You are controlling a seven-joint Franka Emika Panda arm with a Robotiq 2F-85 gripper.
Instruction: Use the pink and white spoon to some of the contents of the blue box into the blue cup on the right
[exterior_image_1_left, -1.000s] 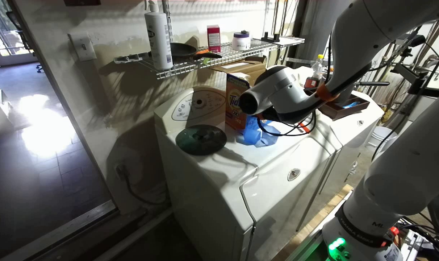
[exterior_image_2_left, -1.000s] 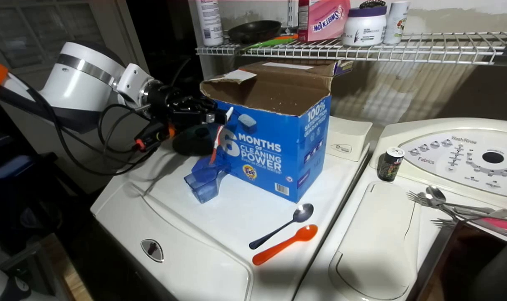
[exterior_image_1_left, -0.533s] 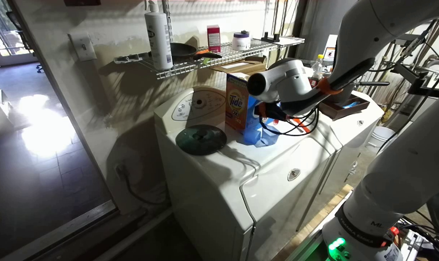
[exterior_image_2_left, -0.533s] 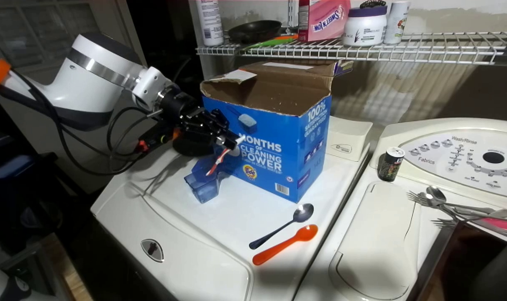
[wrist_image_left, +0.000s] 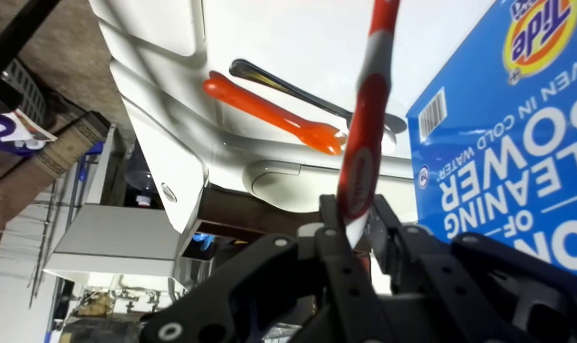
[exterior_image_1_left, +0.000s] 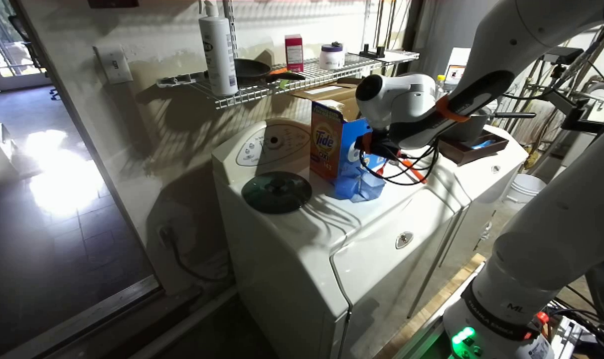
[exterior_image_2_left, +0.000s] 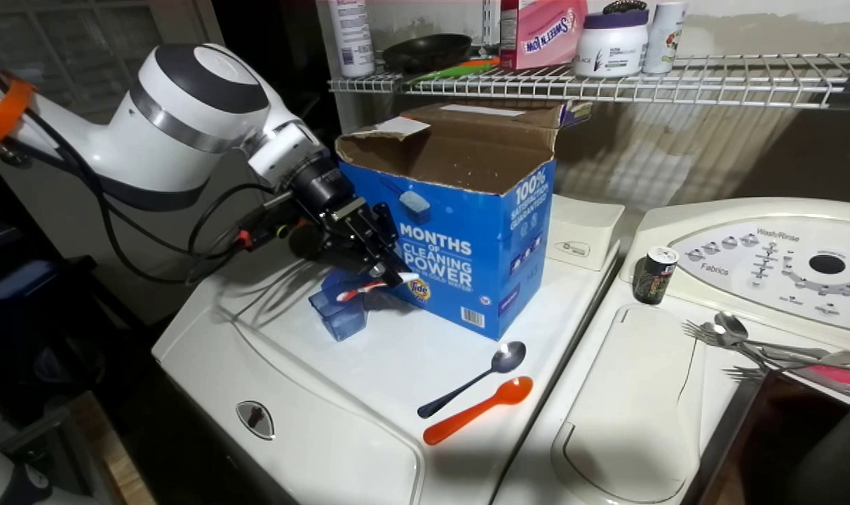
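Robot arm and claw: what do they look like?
The arm is white and rounded with dark patches, a shiny silver ring and an orange band. Black cables loop beside it. Its base has green lights and a dark strip reading FRANKA EMIKA. The claw is black and knobbly, with round silver bolts.

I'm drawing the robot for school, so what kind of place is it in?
Probably a laundry area: a washer with a Wash/Rinse panel, a white machine beside it, and a blue Tide box standing on that machine.
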